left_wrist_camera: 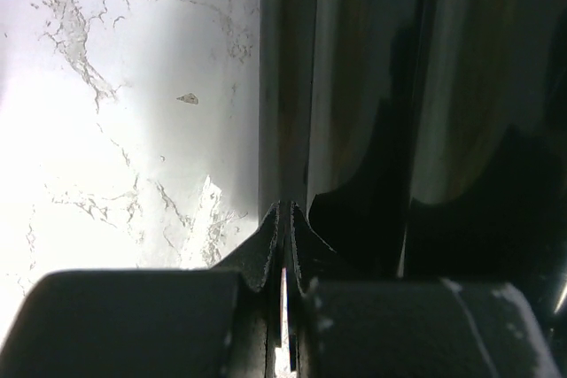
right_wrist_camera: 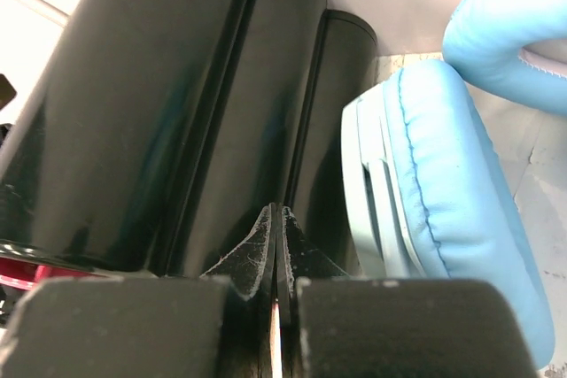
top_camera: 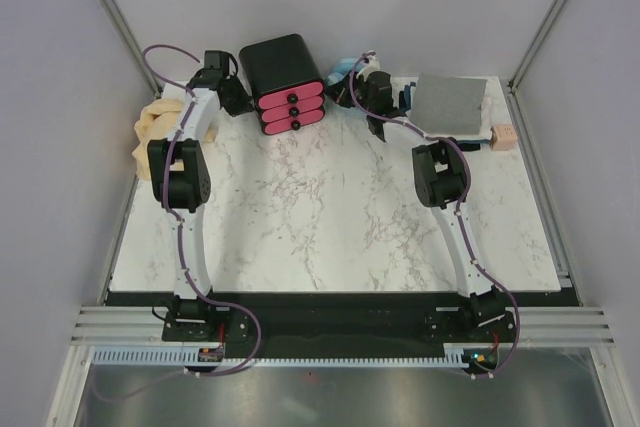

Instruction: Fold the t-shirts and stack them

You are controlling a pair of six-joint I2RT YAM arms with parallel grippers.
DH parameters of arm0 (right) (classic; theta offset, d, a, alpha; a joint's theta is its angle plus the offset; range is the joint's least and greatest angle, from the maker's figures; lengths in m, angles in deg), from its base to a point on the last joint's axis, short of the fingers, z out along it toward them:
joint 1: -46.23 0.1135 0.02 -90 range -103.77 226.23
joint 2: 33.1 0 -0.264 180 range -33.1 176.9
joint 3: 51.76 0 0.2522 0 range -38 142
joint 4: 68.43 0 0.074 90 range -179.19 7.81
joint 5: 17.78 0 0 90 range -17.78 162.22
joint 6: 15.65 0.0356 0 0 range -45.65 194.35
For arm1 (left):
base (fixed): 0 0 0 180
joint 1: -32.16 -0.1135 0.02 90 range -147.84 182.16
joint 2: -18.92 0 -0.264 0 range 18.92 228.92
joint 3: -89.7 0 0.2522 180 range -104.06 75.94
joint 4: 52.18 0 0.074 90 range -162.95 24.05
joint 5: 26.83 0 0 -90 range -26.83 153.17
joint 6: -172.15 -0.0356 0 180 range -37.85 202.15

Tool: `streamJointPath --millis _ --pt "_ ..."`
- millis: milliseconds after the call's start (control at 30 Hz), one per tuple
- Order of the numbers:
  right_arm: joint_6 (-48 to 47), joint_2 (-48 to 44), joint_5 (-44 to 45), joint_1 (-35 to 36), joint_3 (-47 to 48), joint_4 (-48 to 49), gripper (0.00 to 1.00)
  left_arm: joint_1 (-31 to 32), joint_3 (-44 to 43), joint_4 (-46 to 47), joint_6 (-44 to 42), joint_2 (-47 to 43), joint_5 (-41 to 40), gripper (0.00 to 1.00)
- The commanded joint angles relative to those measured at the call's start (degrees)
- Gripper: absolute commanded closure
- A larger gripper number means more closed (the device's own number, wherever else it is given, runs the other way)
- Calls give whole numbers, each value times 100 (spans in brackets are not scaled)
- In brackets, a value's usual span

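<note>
A pale yellow-cream t-shirt (top_camera: 150, 135) lies crumpled at the table's left edge, partly under my left arm. A grey t-shirt (top_camera: 450, 105) lies folded flat at the back right. My left gripper (top_camera: 237, 99) sits at the back left, beside the left side of the black box, well apart from the yellow shirt. In the left wrist view its fingertips (left_wrist_camera: 285, 212) are pressed together with nothing between them. My right gripper (top_camera: 352, 93) is on the box's right side, and in the right wrist view it (right_wrist_camera: 275, 212) is shut and empty too. No other t-shirts show.
A black box (top_camera: 285, 82) with pink-red drawer fronts stands at the back centre between both grippers. A light blue padded ring-shaped thing (right_wrist_camera: 443, 192) lies just right of the right gripper. A small peach block (top_camera: 503, 137) sits past the grey shirt. The marble tabletop (top_camera: 320, 217) spreads in front.
</note>
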Motion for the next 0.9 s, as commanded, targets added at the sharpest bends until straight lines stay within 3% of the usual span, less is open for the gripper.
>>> streamJointPath --millis 0,233,400,567,867 --pt "115 -179 -307 185 304 359 100 35 -27 206 100 -355 -57 98" --pt "-52 -609 -202 185 -328 657 100 141 156 215 21 -600 -356 98" --pt "176 -522 -771 185 -30 675 100 185 236 312 -40 -706 -321 98" --pt "116 -838 -747 203 -452 939 100 229 341 382 -49 -768 -330 98" --pt "255 -294 -1317 211 383 482 100 378 69 497 -49 -320 153 98"
